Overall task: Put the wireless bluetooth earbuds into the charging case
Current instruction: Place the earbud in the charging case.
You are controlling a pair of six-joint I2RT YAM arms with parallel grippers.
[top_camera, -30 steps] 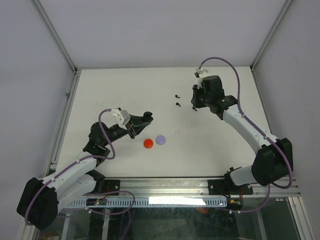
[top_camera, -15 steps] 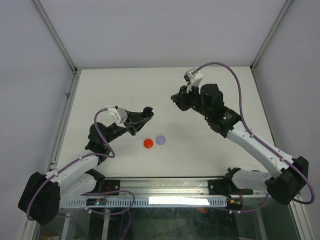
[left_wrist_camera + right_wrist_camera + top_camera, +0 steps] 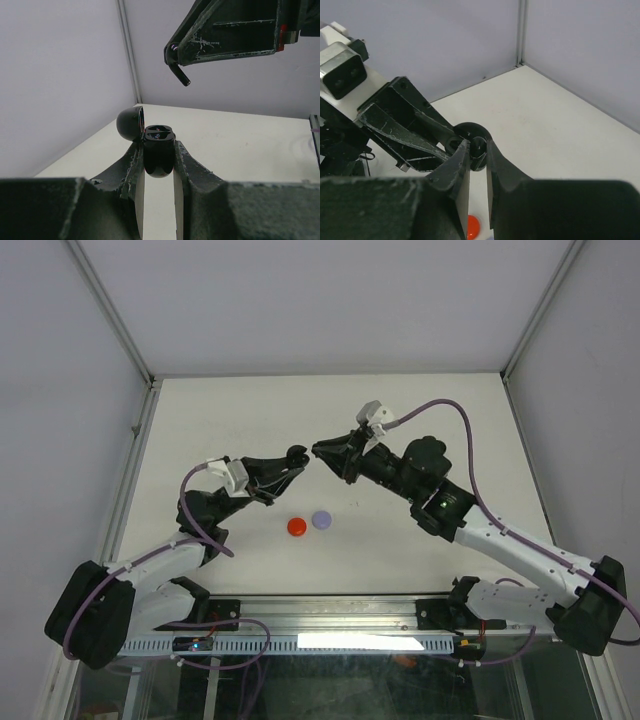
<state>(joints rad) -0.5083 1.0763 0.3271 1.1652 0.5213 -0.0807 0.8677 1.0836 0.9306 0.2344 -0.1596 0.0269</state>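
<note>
The white table (image 3: 200, 420) fills the middle of the top view, and both arms reach in over it so that their tips nearly meet just above centre. The left gripper (image 3: 296, 464) comes from the lower left and the right gripper (image 3: 321, 450) from the right, with only a small gap between them.

The left gripper's fingers (image 3: 134, 165) are clamped on the sides of the black case (image 3: 159, 152). The case stands upright in the lower centre of the left wrist view, mouth facing up. Its lid (image 3: 130, 124) is swung open to the upper left, and two sockets show in the top.

On the table below centre lie a red disc (image 3: 297, 527) and a lilac disc (image 3: 321, 520), just beside each other and apart from both grippers. A tiny dark speck (image 3: 352, 504) sits to their right, too small to tell what it is.

The right gripper's fingers pinch a black earbud (image 3: 180, 75) at its head. Its stem sticks out past the fingertips, long axis slanting down and to the right in the upper centre of the left wrist view. The earbud is above the open case and slightly right, not touching it. Nothing stands between them.
</note>
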